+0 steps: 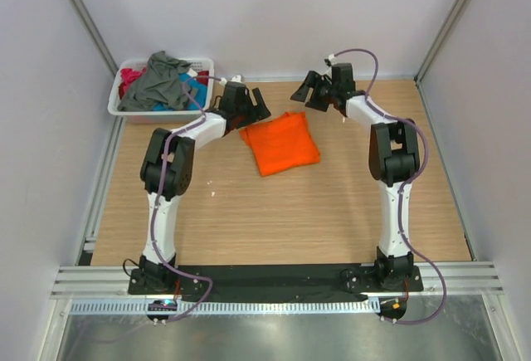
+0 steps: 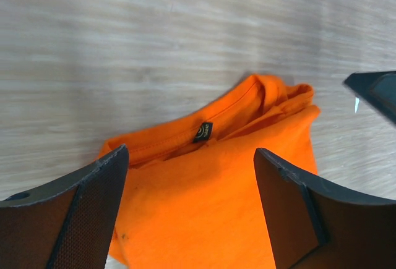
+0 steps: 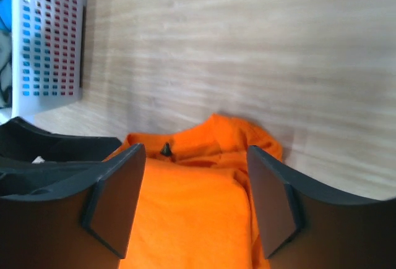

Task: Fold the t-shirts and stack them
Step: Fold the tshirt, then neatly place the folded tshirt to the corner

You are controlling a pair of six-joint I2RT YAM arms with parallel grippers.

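From overhead, the white laundry basket (image 1: 133, 110) sits at the 10 o'clock corner of the wooden table (image 1: 274, 220). A dark grey t-shirt (image 1: 162, 83) is heaped on top of it, with a red-pink one (image 1: 129, 79) showing at the pile's 9 o'clock side and a teal-blue one (image 1: 197, 91) at its 3 o'clock side.

My left gripper (image 1: 259, 105) is at about 4 o'clock from the basket, right at the 10 o'clock corner of the orange t-shirt (image 1: 282, 141). On its wrist camera the jaws stand wide apart with nothing between them. The orange fabric (image 2: 216, 201) lies beneath the left gripper (image 2: 190, 157), and the collar with its small dark neck label (image 2: 202, 132) is just past the fingertips. I cannot tell whether the fingers (image 2: 93, 207) touch the cloth.

The orange t-shirt lies folded into a rough square on the table, a little toward 12 o'clock from the middle and slightly rumpled at the collar edge.

My right gripper (image 1: 307, 95) hangs near the shirt's 1 o'clock corner. Its jaws are also spread, gripping nothing, and orange fabric (image 3: 192, 207) fills the gap below it (image 3: 195, 151). The basket (image 3: 52, 40) shows at 10 o'clock in that view.
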